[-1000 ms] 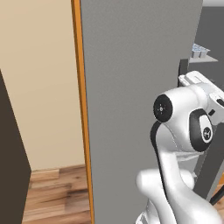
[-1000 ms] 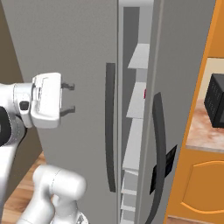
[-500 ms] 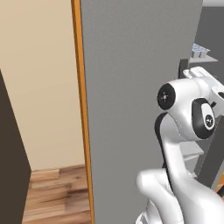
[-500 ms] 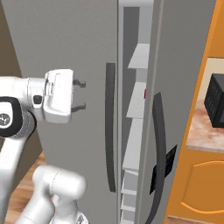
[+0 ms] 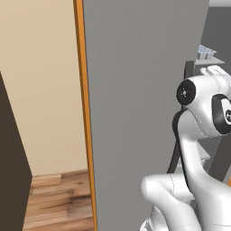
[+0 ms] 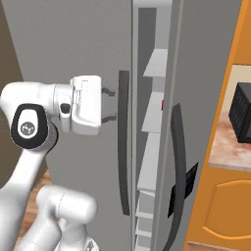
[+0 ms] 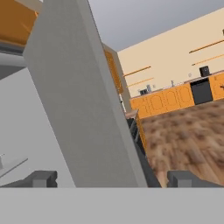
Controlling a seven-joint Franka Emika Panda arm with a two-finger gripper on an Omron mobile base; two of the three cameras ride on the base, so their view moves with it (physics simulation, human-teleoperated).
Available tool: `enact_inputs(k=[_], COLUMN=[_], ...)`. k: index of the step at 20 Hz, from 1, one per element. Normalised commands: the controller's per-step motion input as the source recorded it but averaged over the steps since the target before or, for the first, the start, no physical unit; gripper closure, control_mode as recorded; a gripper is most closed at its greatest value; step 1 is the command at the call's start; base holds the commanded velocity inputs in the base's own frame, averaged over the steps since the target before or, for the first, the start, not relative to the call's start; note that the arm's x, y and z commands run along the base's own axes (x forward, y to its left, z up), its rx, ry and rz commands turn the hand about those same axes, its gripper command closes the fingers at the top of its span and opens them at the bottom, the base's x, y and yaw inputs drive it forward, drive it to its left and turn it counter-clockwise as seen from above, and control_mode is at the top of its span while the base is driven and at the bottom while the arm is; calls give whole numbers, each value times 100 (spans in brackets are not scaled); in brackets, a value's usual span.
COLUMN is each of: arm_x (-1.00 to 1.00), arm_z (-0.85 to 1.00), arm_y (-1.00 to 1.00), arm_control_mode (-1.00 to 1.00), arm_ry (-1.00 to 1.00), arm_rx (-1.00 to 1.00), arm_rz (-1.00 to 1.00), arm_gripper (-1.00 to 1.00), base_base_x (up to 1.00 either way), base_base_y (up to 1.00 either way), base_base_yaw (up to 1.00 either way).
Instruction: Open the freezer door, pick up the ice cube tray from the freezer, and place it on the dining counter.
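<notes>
Right now the gripper (image 6: 112, 105) hangs well short of the freezer door (image 6: 68, 44) handle (image 6: 124, 142), its 2 fingers spread wide and holding nothing. The ice cube tray (image 5: 208, 53) lies on an upper freezer shelf. Closing off-centre could let the curved bar slip, or the wrist could bump the panel.

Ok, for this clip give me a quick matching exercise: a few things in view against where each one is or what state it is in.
Things:
1. gripper
2. freezer door
3. ice cube tray
4. black appliance

Descriptions:
A. on a shelf, high inside the freezer
B. open, well short of the freezer door's dark bar handle
C. on the counter to the right
D. ajar, shelves showing in the gap

Pairs: 1-B, 2-D, 3-A, 4-C
</notes>
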Motion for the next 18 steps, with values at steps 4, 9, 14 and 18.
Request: enact_inputs(k=[4,9,14,18], arm_x=[9,12,11,15], arm_z=[-2,-1,-1,-3], arm_y=[-37,-38,-34,-23], arm_control_mode=[-100,-100,-100,-100], arm_ry=[0,0,0,0], arm_rx=[0,0,0,0], arm_rz=[0,0,0,0], arm_gripper=[-100,-100,-100,-100], base_base_x=[0,0,0,0], base_base_y=[0,0,0,0], base_base_yaw=[0,0,0,0])
